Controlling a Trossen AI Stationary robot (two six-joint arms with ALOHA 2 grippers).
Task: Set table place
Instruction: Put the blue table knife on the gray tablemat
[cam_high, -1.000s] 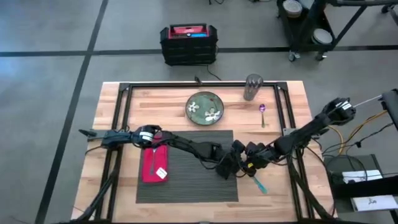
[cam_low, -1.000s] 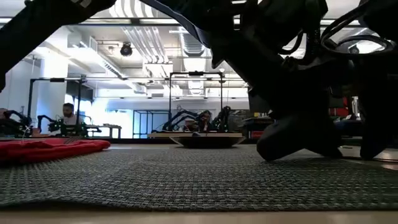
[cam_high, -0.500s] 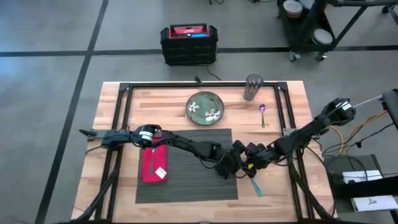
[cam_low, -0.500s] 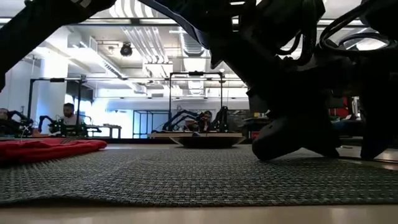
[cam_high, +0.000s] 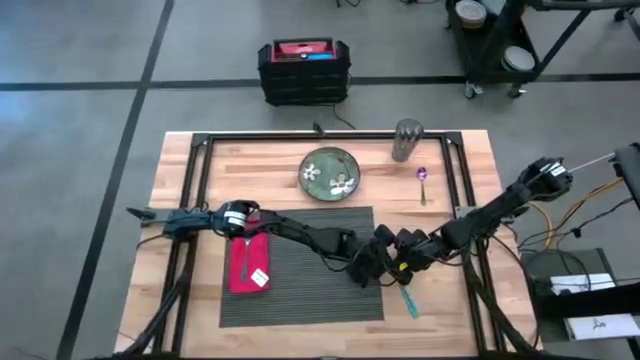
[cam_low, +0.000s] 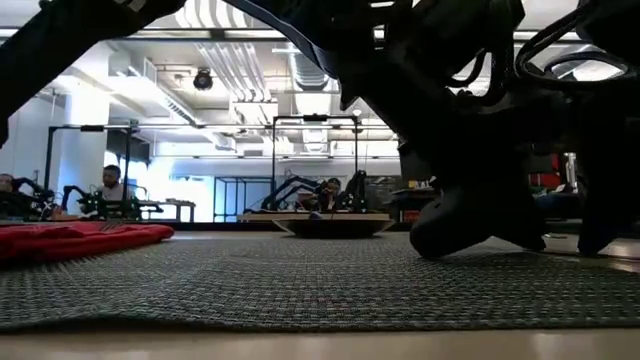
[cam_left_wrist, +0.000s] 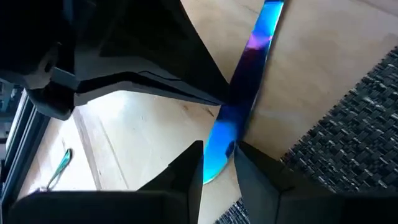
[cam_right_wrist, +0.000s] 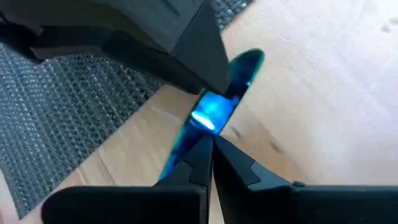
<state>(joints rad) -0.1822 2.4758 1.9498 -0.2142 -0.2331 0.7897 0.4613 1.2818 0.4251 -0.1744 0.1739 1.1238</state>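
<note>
The placemat (cam_high: 300, 266), dark grey, finely ribbed and rectangular, is laid on the light-wood worktop (cam_high: 445, 180). Just off its right edge, a blue utensil (cam_high: 408, 295) is pinched by the jaws of both the left gripper (cam_left_wrist: 219, 163) and the right gripper (cam_right_wrist: 210, 142). Beyond the placemat, a plate (cam_high: 331, 172) is seen.

blue utensil (cam_high: 410, 300): you'll see its free end has swung since a second ago. It pointed near-right then; now it points almost straight at the near edge of the table (cam_high: 450, 310).
right gripper (cam_high: 398, 272): in the low view its dark bulk slid a touch left, then eased part-way back.
timing: most of the swing came in the first half-second, little after that.
</note>
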